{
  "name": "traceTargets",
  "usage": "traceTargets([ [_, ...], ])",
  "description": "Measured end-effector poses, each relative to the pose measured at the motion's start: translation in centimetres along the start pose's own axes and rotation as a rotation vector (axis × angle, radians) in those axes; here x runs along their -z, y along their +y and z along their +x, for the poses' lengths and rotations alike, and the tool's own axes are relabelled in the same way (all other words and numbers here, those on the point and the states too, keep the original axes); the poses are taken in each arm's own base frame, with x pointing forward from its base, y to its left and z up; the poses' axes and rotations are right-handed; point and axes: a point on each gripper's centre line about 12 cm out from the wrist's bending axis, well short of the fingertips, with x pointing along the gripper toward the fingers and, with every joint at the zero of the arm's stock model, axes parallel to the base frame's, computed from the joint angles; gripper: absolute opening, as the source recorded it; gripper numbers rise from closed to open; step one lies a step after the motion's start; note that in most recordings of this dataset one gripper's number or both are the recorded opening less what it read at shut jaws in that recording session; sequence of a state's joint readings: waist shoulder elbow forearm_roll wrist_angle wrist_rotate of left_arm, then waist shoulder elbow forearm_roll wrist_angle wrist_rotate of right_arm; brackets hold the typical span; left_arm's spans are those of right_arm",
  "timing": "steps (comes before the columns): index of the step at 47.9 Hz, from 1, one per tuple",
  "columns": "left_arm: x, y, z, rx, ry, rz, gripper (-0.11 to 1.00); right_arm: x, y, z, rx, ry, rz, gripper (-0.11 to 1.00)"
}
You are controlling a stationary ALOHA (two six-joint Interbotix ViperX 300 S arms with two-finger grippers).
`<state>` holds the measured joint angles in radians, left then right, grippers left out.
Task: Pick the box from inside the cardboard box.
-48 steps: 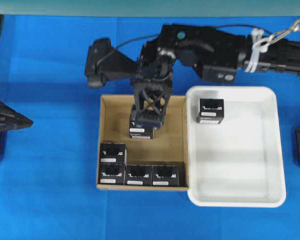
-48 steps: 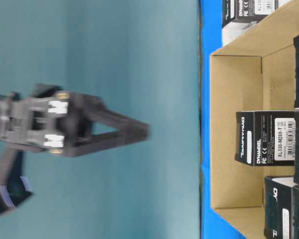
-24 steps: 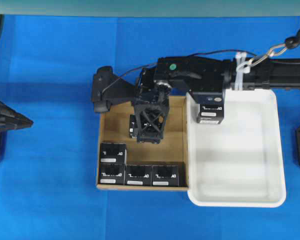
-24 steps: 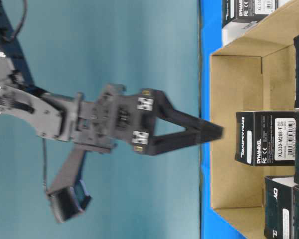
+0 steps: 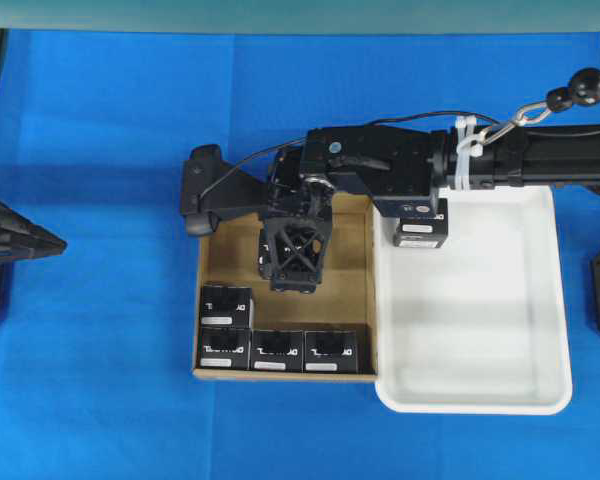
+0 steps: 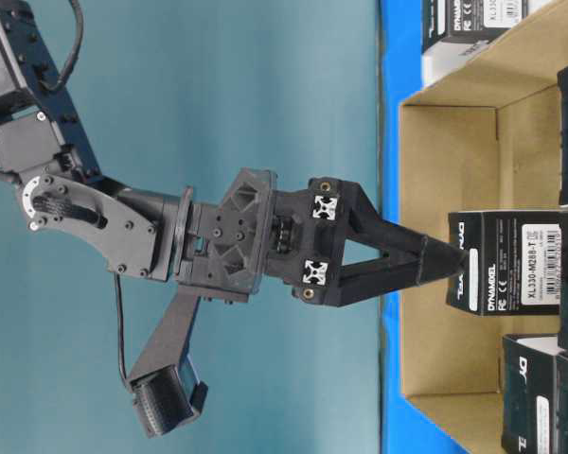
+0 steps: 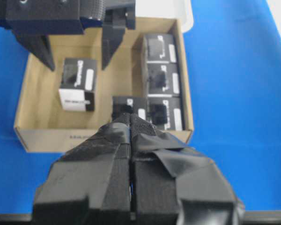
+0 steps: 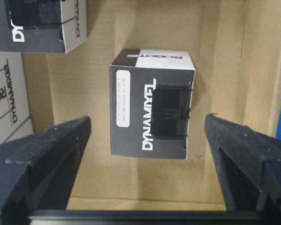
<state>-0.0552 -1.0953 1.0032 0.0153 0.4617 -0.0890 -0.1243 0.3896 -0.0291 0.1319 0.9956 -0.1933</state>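
The right gripper (image 8: 145, 140) reaches down into the cardboard box (image 5: 355, 280) on the blue tabletop (image 5: 100, 200), its jaws spread wide, one on each side of the box (image 8: 152, 110), not touching it. That black box stands alone on the carton floor. The left gripper (image 7: 131, 136) hangs back, jaws pressed together, holding nothing.

"DYNAMIXEL" is read in white on the black top of the box (image 8: 152, 110), with "ROBOTIS" on its white side. "DYNAMIXEL" and "XL330-M288-T" are read on the same box (image 6: 511, 263) from table level; smaller label print is illegible.
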Motion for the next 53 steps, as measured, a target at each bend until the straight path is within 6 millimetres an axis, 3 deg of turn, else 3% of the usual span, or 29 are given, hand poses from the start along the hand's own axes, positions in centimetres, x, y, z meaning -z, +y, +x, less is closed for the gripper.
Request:
traceTargets([
  [39,0.0,0.0,0.0,0.001,0.000,-0.003,-0.07,0.8,-0.4,3.9,-0.006,0.016,0.021,0.98],
  [53,0.0,0.0,0.0,0.000,0.000,-0.002,-0.07,0.7,-0.7,4.2,0.000,-0.008,0.026,0.96],
])
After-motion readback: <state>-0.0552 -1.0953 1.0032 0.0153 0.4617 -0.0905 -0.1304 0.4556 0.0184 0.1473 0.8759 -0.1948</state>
